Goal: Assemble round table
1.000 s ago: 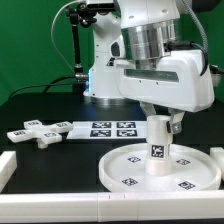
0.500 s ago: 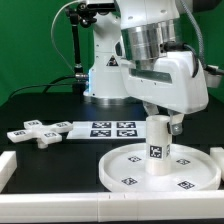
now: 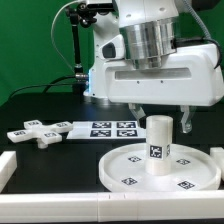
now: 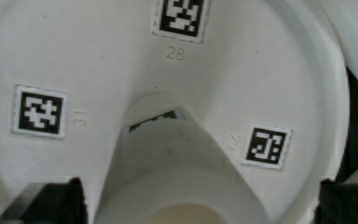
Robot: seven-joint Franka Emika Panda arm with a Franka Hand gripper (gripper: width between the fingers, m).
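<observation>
The cylinder leg point(image 3: 158, 143) is seen upright on the round disc point(image 3: 122, 167), with the gripper point(image 3: 162, 114) spread around its top. The cross-shaped base point(image 3: 32, 133) is not yet mounted; it is laid well apart, at the exterior view's left.

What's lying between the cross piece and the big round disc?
The marker board lies flat between cross-shaped base and round disc, shown in the exterior view.

Disc point(image 3: 115, 170), leg point(image 3: 158, 132), cross base point(image 3: 30, 133): smooth white plastic, semi-matt. Tabletop point(image 3: 40, 105): black, matt. Arm shell point(image 3: 150, 82): glossy white plastic; wrist cyl point(image 3: 150, 40): brushed metal.
</observation>
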